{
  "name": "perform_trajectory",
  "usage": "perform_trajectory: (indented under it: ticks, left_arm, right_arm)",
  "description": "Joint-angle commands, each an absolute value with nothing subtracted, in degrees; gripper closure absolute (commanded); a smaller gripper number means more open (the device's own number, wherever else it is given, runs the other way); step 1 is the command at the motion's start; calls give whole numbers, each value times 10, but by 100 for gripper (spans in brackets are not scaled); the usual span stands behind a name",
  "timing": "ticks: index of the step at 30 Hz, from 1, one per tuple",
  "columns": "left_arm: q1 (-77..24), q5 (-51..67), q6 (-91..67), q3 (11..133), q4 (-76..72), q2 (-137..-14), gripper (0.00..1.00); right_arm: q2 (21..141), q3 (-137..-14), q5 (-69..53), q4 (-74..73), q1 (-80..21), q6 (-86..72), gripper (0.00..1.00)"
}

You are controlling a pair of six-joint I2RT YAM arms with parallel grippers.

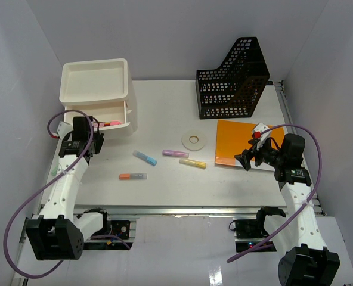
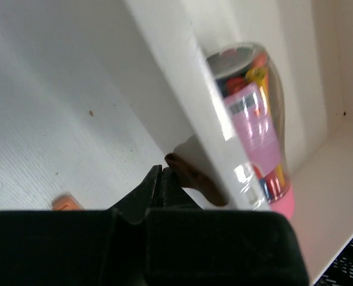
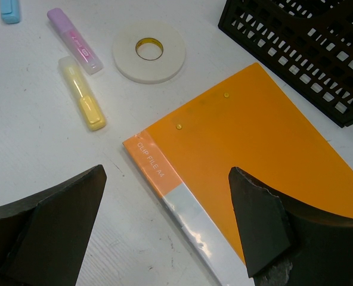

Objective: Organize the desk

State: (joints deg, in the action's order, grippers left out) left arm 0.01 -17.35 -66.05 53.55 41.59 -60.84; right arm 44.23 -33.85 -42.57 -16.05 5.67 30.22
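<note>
The desk [image 1: 164, 190] is the white tabletop that fills the walled space, with its metal rail [image 1: 194, 210] along the near edge, just ahead of the arm bases. Over its right side the right gripper [image 3: 164, 238] hovers with fingers spread wide and holding nothing, above the near left corner of an orange clip file [image 3: 266, 137]. An orange highlighter [image 1: 132, 176] lies nearest on the left. Beyond it, a blue highlighter [image 1: 144, 157], a purple highlighter [image 3: 74, 40] and a yellow highlighter [image 3: 83, 101] lie apart from one another. A tape roll [image 3: 149, 50] lies flat just past them.

At far left the left gripper [image 2: 161, 179] sits at the open drawer of a white drawer box [image 1: 99, 89]. Its fingers appear pressed together, though the view is tight. A clear bottle with colourful contents lies inside that drawer. A black mesh file holder [image 1: 233, 80] stands at far right.
</note>
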Motion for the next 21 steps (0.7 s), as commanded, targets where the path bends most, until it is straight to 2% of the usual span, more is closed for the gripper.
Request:
perform_trajectory:
  ticks: [1, 3, 4, 7, 8, 17, 21]
  left_arm:
    - [47, -161, -623, 599, 365, -664, 100]
    - [60, -145, -617, 615, 355, -686, 100]
    - [65, -137, -615, 623, 349, -696, 96]
    - [71, -118, -610, 643, 333, -721, 61]
    - [72, -113, -609, 648, 330, -727, 54]
    - [73, -63, -587, 654, 270, -739, 46]
    - [75, -58, -573, 661, 251, -759, 33]
  right_arm:
    - [439, -337, -428, -152, 60, 299, 10]
    - [439, -337, -427, -151, 60, 299, 10]
    - [439, -337, -426, -151, 60, 299, 10]
    - [441, -337, -425, -152, 60, 300, 10]
    - [441, -337, -424, -152, 60, 300, 10]
    - [446, -337, -421, -151, 60, 301, 10]
    - [446, -337, -420, -151, 60, 301, 10]
